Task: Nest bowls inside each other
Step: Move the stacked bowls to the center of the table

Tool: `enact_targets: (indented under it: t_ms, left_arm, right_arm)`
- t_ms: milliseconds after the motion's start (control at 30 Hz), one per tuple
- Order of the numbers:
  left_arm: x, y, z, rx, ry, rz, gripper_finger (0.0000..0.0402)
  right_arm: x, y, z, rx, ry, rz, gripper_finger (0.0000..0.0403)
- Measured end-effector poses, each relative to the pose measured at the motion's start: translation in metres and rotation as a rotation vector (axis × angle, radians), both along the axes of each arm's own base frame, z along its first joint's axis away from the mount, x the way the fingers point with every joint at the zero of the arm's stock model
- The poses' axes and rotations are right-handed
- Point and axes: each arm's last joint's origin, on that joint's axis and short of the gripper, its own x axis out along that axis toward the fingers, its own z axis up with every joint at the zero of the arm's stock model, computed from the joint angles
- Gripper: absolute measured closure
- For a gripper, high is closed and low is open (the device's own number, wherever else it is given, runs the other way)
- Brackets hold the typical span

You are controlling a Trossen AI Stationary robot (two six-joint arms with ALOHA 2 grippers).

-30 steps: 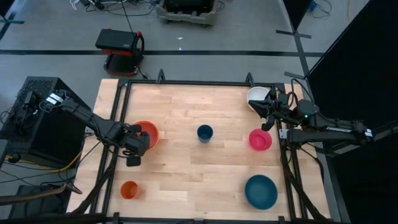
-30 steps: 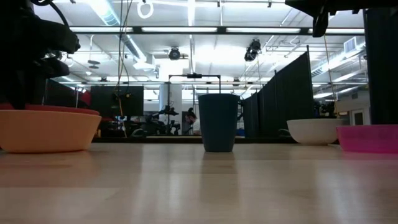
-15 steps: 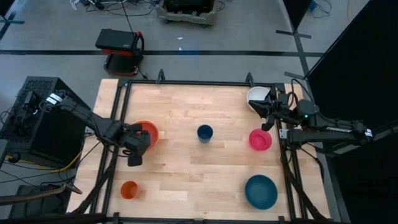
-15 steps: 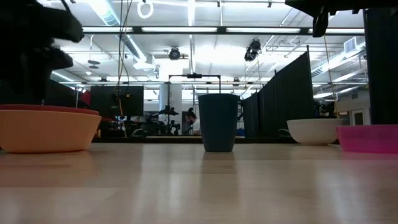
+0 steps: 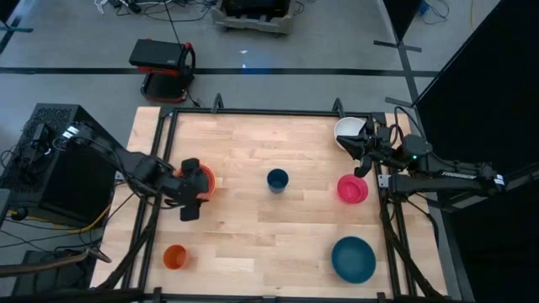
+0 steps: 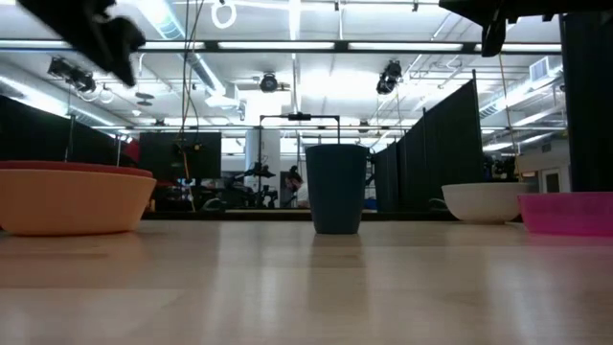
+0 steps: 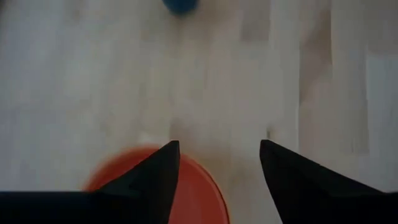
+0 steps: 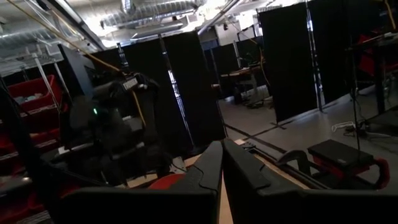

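Hovering at the left of the high view, well above the near rim of the red-orange bowl point(image 5: 200, 178): the left hand point(image 5: 189, 200), fingers spread wide and gripping nothing, with bare bench point(image 5: 253, 151) showing between them in the wrist view. Sitting nested in the yellow-orange bowl point(image 6: 72, 202), judging by the red rim peeking above it in the low view. Waiting elsewhere: the white bowl point(image 5: 348, 129) at upper right, the magenta-pink bowl point(image 5: 352, 188) right of centre, the teal bowl point(image 5: 353, 258) at lower right. Parking beside the white bowl: the right hand point(image 5: 364, 160), fingers pressed together, empty. Risking a clipped rim here, likely tipping or dragging the stacked pair if the left hand is dropping or swinging low. Also risking a knock on the dark-blue cup point(image 5: 277, 179) at centre on any reach across. Hiding most of the red-orange bowl from above: the left hand itself. Blurring badly in the left wrist view, so no telling exactly how high the fingers point(image 7: 158, 177) are riding above the rim.
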Motion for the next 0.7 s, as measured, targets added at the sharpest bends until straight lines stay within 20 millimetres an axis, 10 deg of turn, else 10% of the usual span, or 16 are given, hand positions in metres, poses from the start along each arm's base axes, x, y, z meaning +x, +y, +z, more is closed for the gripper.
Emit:
enact_targets:
  t_ms: [267,700]
  left_arm:
    - [0.003,0.001,0.03,0.04,-0.119,0.021,0.0175]
    - [-0.008,0.0,0.006,-0.086,0.113,0.007,0.0145]
  right_arm:
    - [-0.005,0.001,0.002,-0.019,-0.014,-0.004,0.0403]
    - [-0.012,0.001,0.006,-0.022,-0.051,-0.004,0.0403]
